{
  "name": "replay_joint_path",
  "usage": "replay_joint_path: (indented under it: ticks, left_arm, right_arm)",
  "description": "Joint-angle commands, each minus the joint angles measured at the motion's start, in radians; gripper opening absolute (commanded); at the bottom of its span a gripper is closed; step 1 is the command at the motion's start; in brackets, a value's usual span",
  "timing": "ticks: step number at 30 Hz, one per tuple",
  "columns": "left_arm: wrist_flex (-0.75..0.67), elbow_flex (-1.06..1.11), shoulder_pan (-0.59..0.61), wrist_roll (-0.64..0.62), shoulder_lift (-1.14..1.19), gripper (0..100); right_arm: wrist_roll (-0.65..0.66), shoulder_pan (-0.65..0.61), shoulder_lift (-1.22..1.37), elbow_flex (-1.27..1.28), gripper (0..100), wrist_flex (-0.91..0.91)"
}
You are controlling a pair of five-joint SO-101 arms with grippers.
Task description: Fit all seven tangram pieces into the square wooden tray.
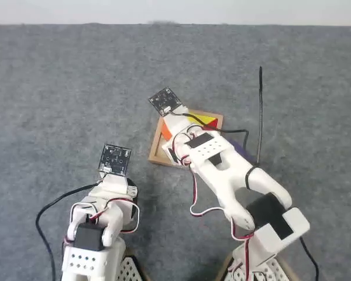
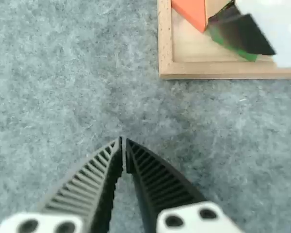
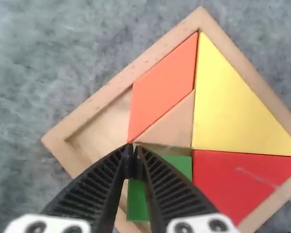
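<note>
Wood, pale and smooth: square wooden tray (image 3: 117,87) with raised rim, lying on grey fuzzy felt matting (image 1: 58,88). Right gripper (image 3: 134,150), black ribbed fingers pressed together with nothing between them, hangs over the tray's interior, tips above the green flat piece (image 3: 177,165). Seated within the tray: orange parallelogram (image 3: 162,85), large yellow triangle (image 3: 228,111), red triangle (image 3: 237,177), small tan triangle (image 3: 172,128), all flat and flush-edged. Left gripper (image 2: 123,143), fingers likewise pressed together, sits over the matting near one tray corner, apart from it.
</note>
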State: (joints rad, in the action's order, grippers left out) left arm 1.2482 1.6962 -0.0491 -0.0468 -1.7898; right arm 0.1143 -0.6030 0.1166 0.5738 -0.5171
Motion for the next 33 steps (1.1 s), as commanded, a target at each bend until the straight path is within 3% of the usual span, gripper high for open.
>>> replay_joint_path:
  ticks: [1, 15, 23, 33]
  left_arm:
    - [0.006, -0.013, -0.002, -0.012, -0.012, 1]
    - [0.006, -0.013, -0.002, -0.012, -0.012, 1]
    - [0.006, -0.013, -0.002, -0.012, -0.012, 1]
    - [0.006, -0.013, -0.002, -0.012, -0.012, 1]
  right_arm:
    - [-0.006, 0.019, -0.013, -0.044, 2.8, -0.012]
    - [-0.005, 0.027, -0.456, 0.216, 2.4, -0.044]
    - [0.063, 0.099, -0.3, 0.178, 2.3, -0.084]
    - [0.064, 0.085, -0.114, 0.083, 2.2, -0.082]
